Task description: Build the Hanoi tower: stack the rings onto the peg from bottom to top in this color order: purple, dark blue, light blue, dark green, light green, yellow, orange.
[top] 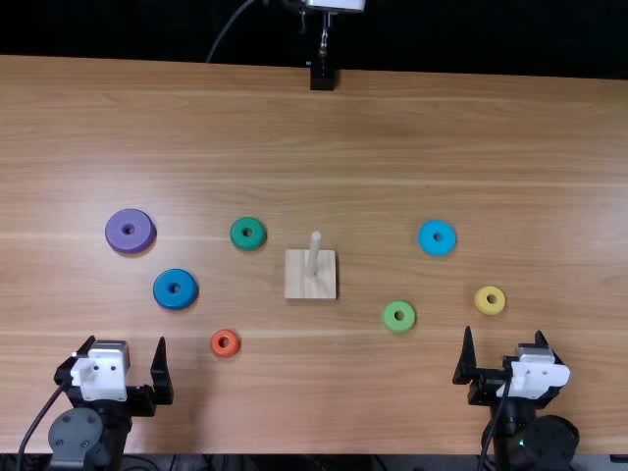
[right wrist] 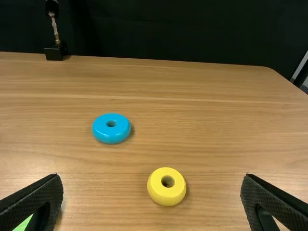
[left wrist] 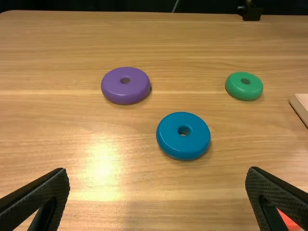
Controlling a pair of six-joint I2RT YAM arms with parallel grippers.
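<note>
L gripper: at L part of worktop's near edge, fingers spread wide, nothing pinched. Prob. the arm for the 1st pick.
purple ring: flat, twd worktop's L edge, roughly midway btwn far & near edges. Goes at the bottom, so picking it looks like the step in hand. Straddle w/ fingers level, straight down, close evenly low on its sides so it doesn't tip.
dark blue ring: just beside purple ring, closer to near edge. Easy to knock; pass over high, then drop. No. 2.
orange ring: nr near edge, R of L gripper. Goes last, don't brush it.
dark green ring: btwn purple ring & block, so carry high, no dragging.
block: approx mid worktop. Don't bump it or it may slide.
peg: upright on block, no ring on. Bring hole over tip, lower level, open only once seated; tilt could jam it.
light green ring: R of block, twd near edge. Leave.
light blue ring: farther twd far edge. No. 3, prob. R arm's job.
yellow ring: twd R edge. Leave.
R gripper: at R part of near edge, fingers wide apart, nothing held. Best parked, out of the way.
</note>
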